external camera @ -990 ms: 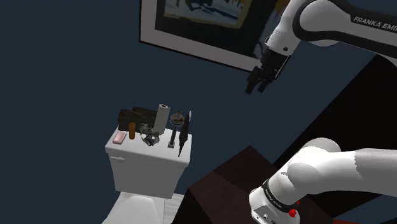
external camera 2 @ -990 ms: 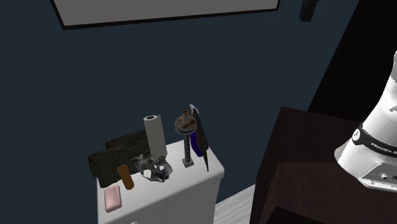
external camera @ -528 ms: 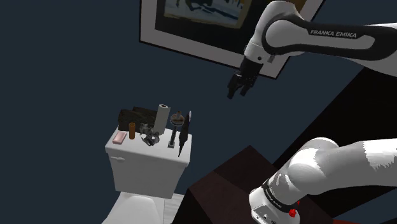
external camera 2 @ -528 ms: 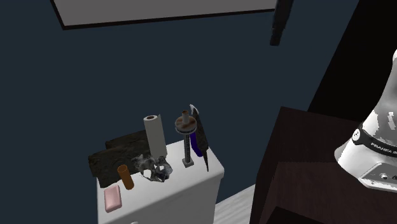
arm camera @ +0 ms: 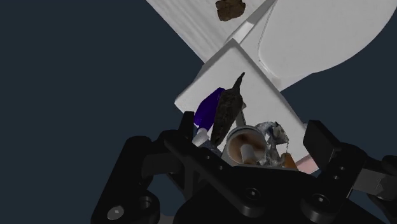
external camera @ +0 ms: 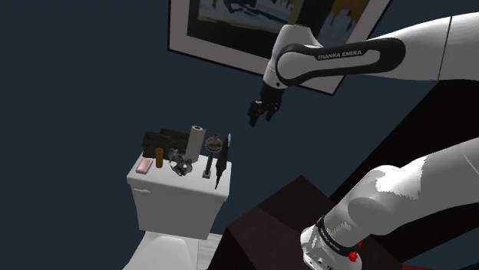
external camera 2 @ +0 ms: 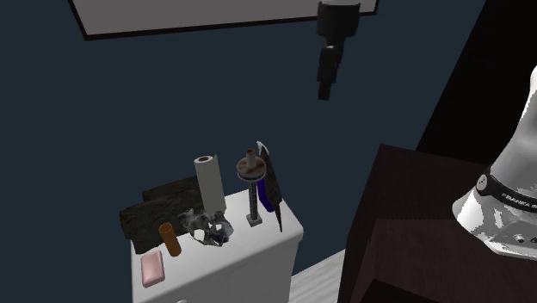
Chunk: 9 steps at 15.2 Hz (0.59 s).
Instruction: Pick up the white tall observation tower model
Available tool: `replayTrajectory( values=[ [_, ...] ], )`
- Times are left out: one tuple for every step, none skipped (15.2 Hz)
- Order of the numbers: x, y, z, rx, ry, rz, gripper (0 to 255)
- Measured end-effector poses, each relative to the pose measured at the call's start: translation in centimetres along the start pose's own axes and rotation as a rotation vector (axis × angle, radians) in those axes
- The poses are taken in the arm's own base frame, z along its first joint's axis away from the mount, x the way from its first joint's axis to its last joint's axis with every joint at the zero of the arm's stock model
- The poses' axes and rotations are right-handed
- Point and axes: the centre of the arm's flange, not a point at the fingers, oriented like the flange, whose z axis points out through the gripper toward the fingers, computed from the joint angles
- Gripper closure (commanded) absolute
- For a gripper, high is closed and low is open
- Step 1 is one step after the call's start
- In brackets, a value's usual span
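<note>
Tower model (external camera 2: pixel 253 194): grey stem, rusty-brown disc top, not white. Tank (external camera 2: pixel 258 251) white. Roll (external camera 2: pixel 209 182) off-white. Bar (external camera 2: pixel 152 268) at tank's corner pink. Small cylinder (external camera 2: pixel 170 239) orange-brown. Feather-like piece (external camera 2: pixel 271 189) black. Wall (external camera 2: pixel 129 103) dark navy.

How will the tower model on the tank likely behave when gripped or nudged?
Likely tippy: the tower model is a thin pole on a small base, wide disc on top. Probably stiff, since it stands straight. A nudge may knock it into the dark pointed object beside it.
</note>
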Motion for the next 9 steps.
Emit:
replayTrajectory(
  values=[
    [1.0, -0.1, 0.9, -0.007, 0.001, -0.005, 0],
    [2.2, -0.5, 1.8, -0.013, 0.002, -0.010, 0],
    [3.0, -1.0, 2.6, -0.019, 0.002, -0.015, 0],
    [4.0, -1.5, 3.4, -0.025, 0.002, -0.020, 0],
    [4.9, -1.9, 4.4, -0.031, 0.002, -0.025, 0],
    [5.6, -2.3, 5.2, -0.037, 0.002, -0.030, 0],
    [6.7, -2.4, 6.3, -0.043, 0.003, -0.035, 0],
    [7.5, -2.8, 7.2, -0.049, 0.003, -0.040, 0],
    [8.5, -2.9, 8.0, -0.056, 0.004, -0.045, 0]
  ],
)
